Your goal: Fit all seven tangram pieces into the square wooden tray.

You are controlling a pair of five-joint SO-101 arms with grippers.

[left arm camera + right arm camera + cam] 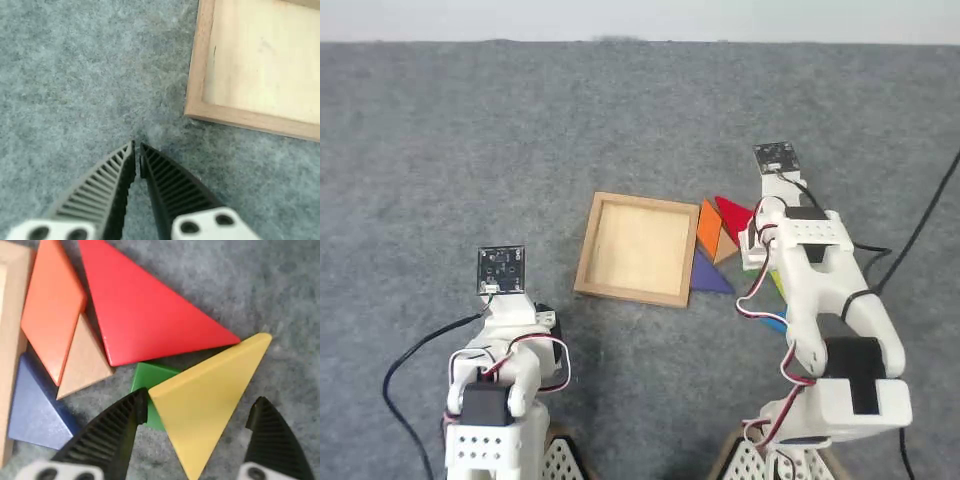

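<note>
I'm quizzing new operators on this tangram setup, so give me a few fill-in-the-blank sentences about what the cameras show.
1. The square wooden tray holds ____ tangram pieces.
2. The triangle between the open fingers of the right gripper is coloured ____.
3. The left gripper, above the grey carpet near the tray's corner, is ____ (open or shut).

Missing words: no; yellow; shut.
</note>
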